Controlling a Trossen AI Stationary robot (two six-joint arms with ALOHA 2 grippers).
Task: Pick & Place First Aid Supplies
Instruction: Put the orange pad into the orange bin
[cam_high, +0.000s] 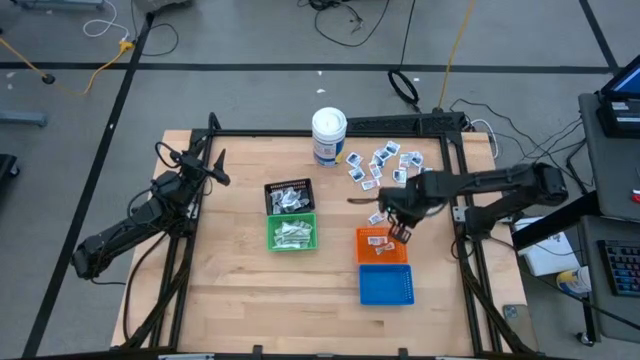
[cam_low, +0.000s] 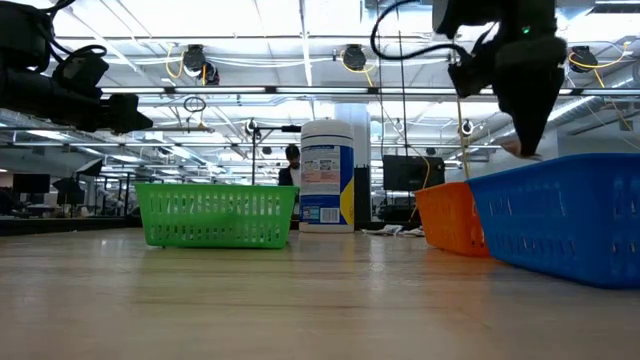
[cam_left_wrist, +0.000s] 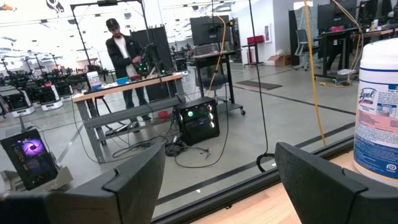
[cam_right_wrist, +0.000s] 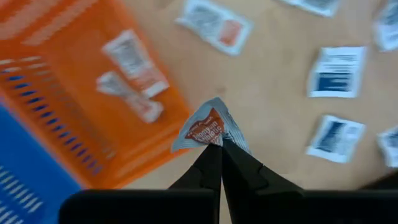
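My right gripper points down over the far right corner of the orange basket and is shut on a small grey-white packet with orange-red print. Two similar packets lie flat in the orange basket. Several white packets with blue print lie flat on the table beyond it. My left gripper waits open at the table's far left, level, with nothing between its fingers. My right gripper pinches the packet's near edge between the tips of its two fingers, which come from above and point down. The packet stands clear of table and basket, over the orange basket's rim.
A blue basket stands just nearer than the orange one. A black basket and a green basket with packets sit mid-table. A white canister stands at the far edge. A black frame rims the table.
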